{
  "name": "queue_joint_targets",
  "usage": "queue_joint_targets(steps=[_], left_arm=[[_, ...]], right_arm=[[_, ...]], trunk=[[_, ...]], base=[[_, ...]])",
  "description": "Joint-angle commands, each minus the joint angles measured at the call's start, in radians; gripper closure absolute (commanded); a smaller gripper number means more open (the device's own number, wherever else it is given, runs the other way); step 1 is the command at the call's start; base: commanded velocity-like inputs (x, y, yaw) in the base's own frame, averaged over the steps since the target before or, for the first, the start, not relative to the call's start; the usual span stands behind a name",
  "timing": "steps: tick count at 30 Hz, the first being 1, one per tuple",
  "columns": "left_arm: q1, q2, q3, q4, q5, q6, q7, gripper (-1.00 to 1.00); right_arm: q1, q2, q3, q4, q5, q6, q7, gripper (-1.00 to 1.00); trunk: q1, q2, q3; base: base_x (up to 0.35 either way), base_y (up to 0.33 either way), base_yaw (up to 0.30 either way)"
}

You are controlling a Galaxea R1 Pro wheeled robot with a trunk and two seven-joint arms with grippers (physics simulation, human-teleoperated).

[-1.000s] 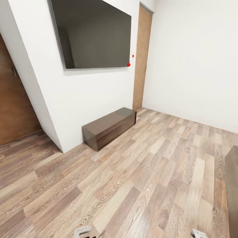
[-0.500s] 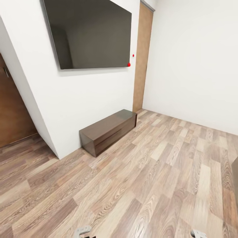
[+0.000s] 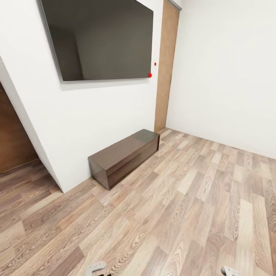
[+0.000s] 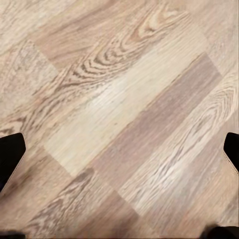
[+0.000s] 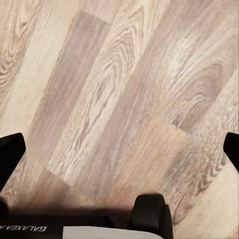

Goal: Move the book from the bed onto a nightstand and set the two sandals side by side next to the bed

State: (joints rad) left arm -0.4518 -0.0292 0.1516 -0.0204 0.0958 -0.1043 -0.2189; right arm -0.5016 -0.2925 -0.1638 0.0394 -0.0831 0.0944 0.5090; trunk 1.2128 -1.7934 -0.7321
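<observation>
The book, the bed, the nightstands and the two sandals are out of view. I am in the white-walled bedroom, over its light-brown plank floor (image 3: 184,214). In the left wrist view my left gripper (image 4: 120,152) is open, its black fingertips (image 4: 10,155) far apart with only floor planks between them. My right gripper (image 5: 120,152) is open too, its fingertips (image 5: 10,154) wide apart over bare floor. Grey parts of both arms (image 3: 96,267) sit at the lower edge of the head view.
A long low dark-brown cabinet (image 3: 124,156) stands against the white wall under a large dark wall screen (image 3: 101,38). A brown door (image 3: 165,65) is in the far corner, and another brown door (image 3: 13,142) is at the left. Open floor stretches ahead and to the right.
The whole head view has shifted: the cabinet and screen sit further left and look larger, less of the left door shows, and a dark-brown edge at the right has left the picture.
</observation>
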Motion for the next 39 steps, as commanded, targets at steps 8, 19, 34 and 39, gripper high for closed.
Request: queue_joint_targets(steps=[8, 19, 34, 39], left_arm=[[-0.001, 0.0, 0.002, 0.002, 0.01, -0.001, -0.005, -1.0], [-0.001, 0.0, 0.002, 0.002, 0.01, -0.002, -0.005, -1.0], [-0.001, -0.001, 0.002, 0.002, 0.011, -0.002, -0.005, -1.0], [-0.001, -0.001, 0.002, 0.002, 0.01, -0.002, -0.005, -1.0]], right_arm=[[-0.001, 0.0, -0.005, 0.002, -0.009, 0.007, 0.003, -1.0], [-0.001, 0.0, -0.005, 0.002, -0.009, 0.007, 0.003, -1.0], [-0.001, 0.0, -0.005, 0.002, -0.009, 0.007, 0.002, -1.0], [-0.001, 0.0, -0.005, 0.002, -0.009, 0.007, 0.002, -1.0]], trunk=[[0.0, 0.0, -0.001], [0.0, 0.0, -0.004], [0.0, 0.0, -0.004], [0.0, 0.0, -0.004]], base=[[0.327, 0.0, 0.0], [0.121, 0.0, -0.142], [0.001, 0.0, -0.297], [0.0, 0.0, -0.3]])
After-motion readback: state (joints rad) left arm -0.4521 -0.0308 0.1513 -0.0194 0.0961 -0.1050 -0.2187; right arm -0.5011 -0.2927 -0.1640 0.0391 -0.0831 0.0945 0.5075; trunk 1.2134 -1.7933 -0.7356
